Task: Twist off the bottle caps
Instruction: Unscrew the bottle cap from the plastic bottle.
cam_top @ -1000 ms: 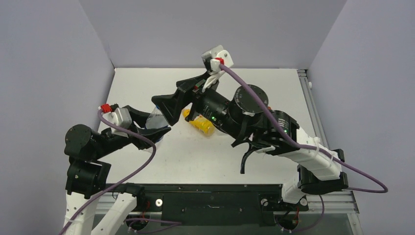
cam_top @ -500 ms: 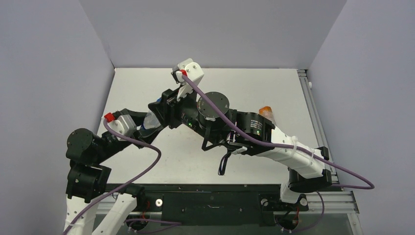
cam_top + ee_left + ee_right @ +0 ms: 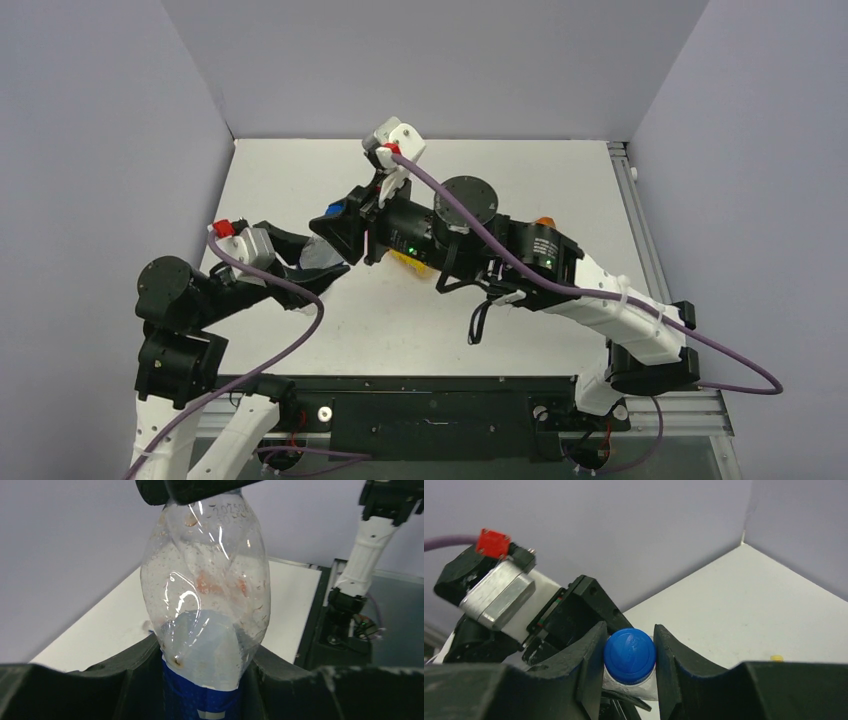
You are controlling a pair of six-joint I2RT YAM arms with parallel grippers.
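Note:
My left gripper [image 3: 205, 680] is shut on the clear bottle [image 3: 207, 595] at its blue label and holds it upright, high above the table. The bottle's blue cap [image 3: 629, 649] sits on the neck, and my right gripper [image 3: 629, 651] is shut on it from both sides. From above, the blue cap [image 3: 335, 211] shows at the tip of the right gripper [image 3: 340, 218], over the left gripper [image 3: 312, 262]. The yellow bottle [image 3: 408, 262] lies mostly hidden under the right arm. Only the top of the orange bottle [image 3: 543, 222] peeks out behind that arm.
The right arm [image 3: 520, 260] stretches across the middle of the white table [image 3: 560, 180]. Grey walls close the left, back and right sides. The tip of the yellow bottle shows beyond the right finger.
The right gripper, open a second ago, moved left onto the bottle's top and shut on the blue cap. The left gripper kept its hold on the bottle.

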